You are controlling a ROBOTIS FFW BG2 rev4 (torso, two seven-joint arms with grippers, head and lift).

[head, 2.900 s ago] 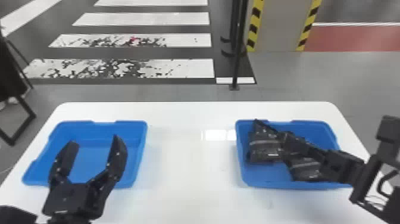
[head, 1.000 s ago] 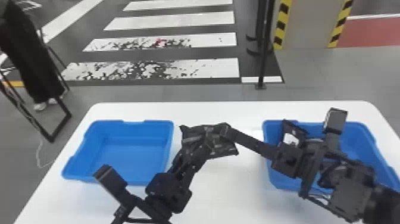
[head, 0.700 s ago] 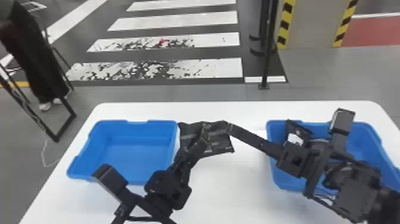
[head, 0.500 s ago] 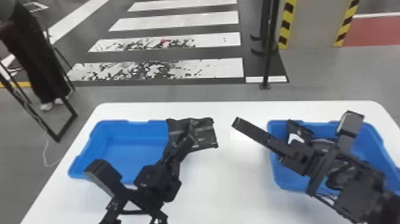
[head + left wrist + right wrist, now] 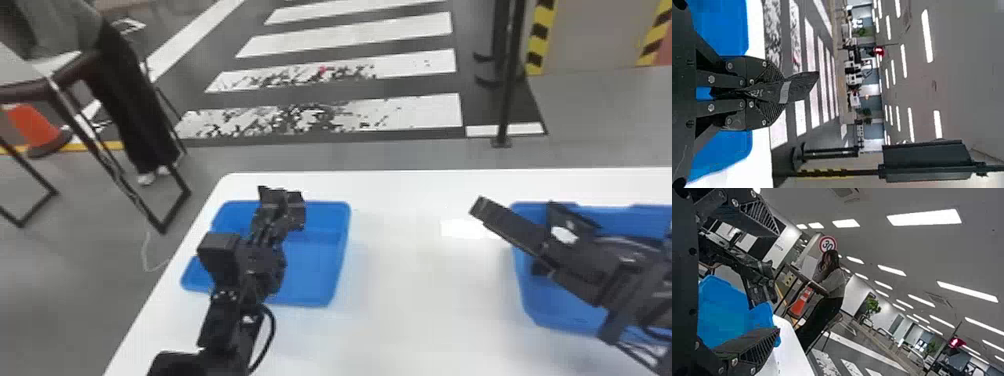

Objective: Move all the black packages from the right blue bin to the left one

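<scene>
Black package [image 5: 803, 87] is clamped in my left gripper [image 5: 280, 212]: in the left wrist view I have the two fingers drawn together on it, one on each side, and its far end pokes out beyond the fingertips. A pale strip crosses it just past the tips. From the head camera I have that gripper above the left blue bin [image 5: 322, 265], toward its far rim, with the forearm [image 5: 220, 320] reaching up from the bottom edge across the near side. The package is over the bin and in my grip; I cannot tell from here whether any of it touches the rim.

My right gripper [image 5: 505, 222] is spread wide with nothing between its fingers; the right wrist view gives me one finger above and one below, well apart. In the head view one finger reaches out past the left rim of the right blue bin [image 5: 562, 312], its tip over the white table [image 5: 420, 320] between the two bins, while the rest of that arm lies across the bin. Dark shapes show around the arm there, one with a bright glint, but I cannot tell which are packages.

Beyond the table I see a dark pole [image 5: 507, 90] standing on the floor, and a painted crossing [image 5: 420, 115].
</scene>
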